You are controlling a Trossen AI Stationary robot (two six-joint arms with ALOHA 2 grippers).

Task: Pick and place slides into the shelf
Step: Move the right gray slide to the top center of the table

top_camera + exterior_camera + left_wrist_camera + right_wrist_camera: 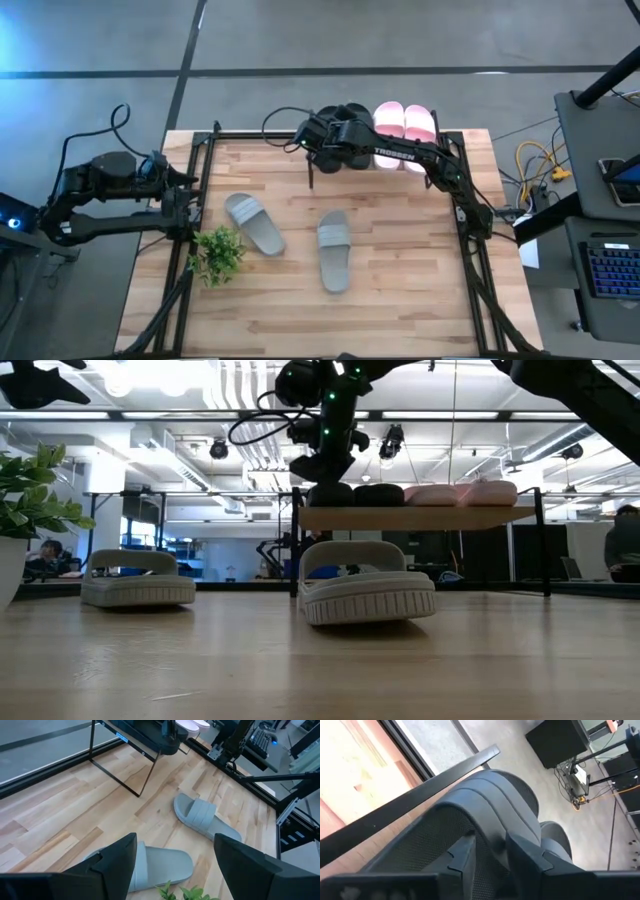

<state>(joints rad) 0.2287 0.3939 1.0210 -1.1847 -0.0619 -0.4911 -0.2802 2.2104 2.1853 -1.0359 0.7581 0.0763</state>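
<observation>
The right gripper (335, 135) straddles a black slide's (490, 810) strap on the shelf (420, 517) at the surface's far edge, fingers loosening; the left gripper (175, 862) waits released at the left edge.

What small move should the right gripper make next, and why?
Probably open wider and lift clear. The right gripper has its fingers at the strap of a black slide already on the shelf, beside the pink pair. Two grey slides wait on the table.

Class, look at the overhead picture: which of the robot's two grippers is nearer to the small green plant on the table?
The left gripper, which hangs high beside the plant at the table's left edge. The right gripper is far off at the shelf, over a black slide.
</observation>
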